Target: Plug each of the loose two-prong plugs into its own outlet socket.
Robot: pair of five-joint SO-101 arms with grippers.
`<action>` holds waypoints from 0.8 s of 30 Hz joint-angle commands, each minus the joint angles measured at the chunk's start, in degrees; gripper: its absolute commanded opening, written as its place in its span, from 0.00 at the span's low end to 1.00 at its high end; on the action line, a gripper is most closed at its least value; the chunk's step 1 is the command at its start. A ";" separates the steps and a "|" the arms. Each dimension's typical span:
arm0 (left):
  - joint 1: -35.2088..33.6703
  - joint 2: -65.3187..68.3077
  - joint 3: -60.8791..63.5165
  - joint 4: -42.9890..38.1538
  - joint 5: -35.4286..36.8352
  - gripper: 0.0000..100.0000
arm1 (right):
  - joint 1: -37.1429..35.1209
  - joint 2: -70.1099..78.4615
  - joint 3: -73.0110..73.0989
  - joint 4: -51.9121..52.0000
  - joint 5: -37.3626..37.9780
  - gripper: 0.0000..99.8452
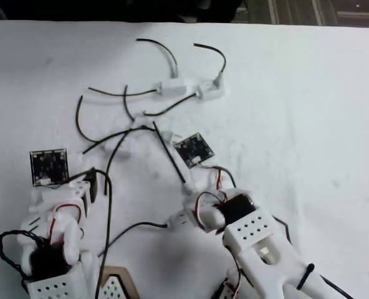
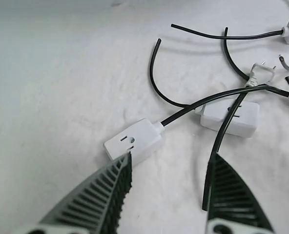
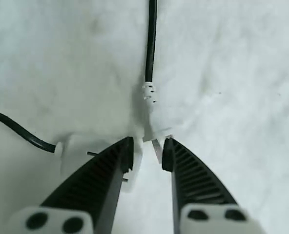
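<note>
Watching the right gripper [image 3: 148, 144]: its fingers are narrow but not closed on a white plug [image 3: 147, 117] near the prong end, with the cord [image 3: 151, 39] trailing off across the table [image 3: 242, 58]. The left gripper [image 2: 169, 160] sits wide open holding nothing, one fingertip right by an outlet socket [image 2: 133, 141]. Imo the trick is squaring the prongs to the slots before pushing, with the left pinning that socket so it doesn't skate.
</note>
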 commanded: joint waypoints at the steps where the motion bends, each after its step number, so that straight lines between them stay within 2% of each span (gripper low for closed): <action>1: -0.48 -0.57 -0.18 -0.70 -0.44 0.25 | -0.31 0.13 -2.64 0.92 -0.35 0.10; 10: -0.48 -0.57 -0.18 -0.62 -0.44 0.25 | -0.22 0.92 -4.57 1.01 0.18 0.10; 15: -0.48 -0.57 -0.18 -0.62 -0.44 0.25 | -0.75 8.13 -13.19 7.87 0.44 0.10; 20: -0.57 -0.57 -0.18 -0.53 -0.53 0.25 | -2.51 17.54 -20.31 10.33 10.02 0.10; 24: -0.57 -0.57 -0.18 -0.53 -0.53 0.25 | -2.51 22.55 -23.30 10.33 14.33 0.10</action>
